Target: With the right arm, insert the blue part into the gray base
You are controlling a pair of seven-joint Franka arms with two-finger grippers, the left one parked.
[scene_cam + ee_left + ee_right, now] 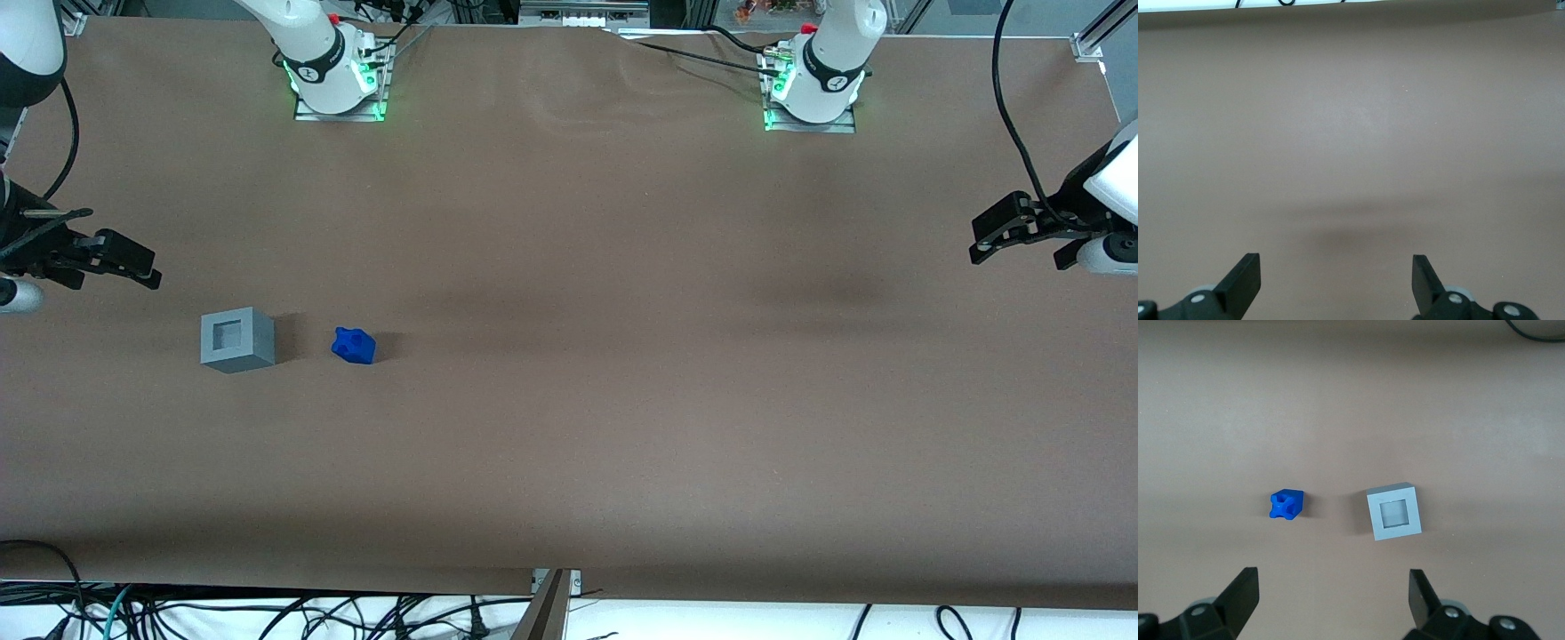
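The right arm's gripper (133,264) hangs above the tabletop (569,427) at the working arm's end, close to that end's edge and well away from the tabletop's corners. Its two black fingers (1241,593) stand wide apart with nothing between them (the wrist view shows bare brown surface in the gap). The gripper (1331,597) touches neither of the task's things.

The gray base (236,339) sits on the tabletop near the gripper, nearer to the front camera than it, and a little more toward the middle of the tabletop. It stands upright, resting flat, with its square recessed socket facing up; the socket is open and nothing lies in it. In the wrist view the gray base (1393,511) appears slightly turned, so that its sides do not run parallel to the tabletop's edges.

The blue part (354,345) lies just beside the gray base, on the side toward the parked arm's end, with a clear strip of tabletop between the two. They do not touch. Both are about equally near the front edge of the tabletop. The blue part (1286,505) rests on the surface by itself, showing a notched, cross-like top in the wrist view (small dark holes show on it in the front view).
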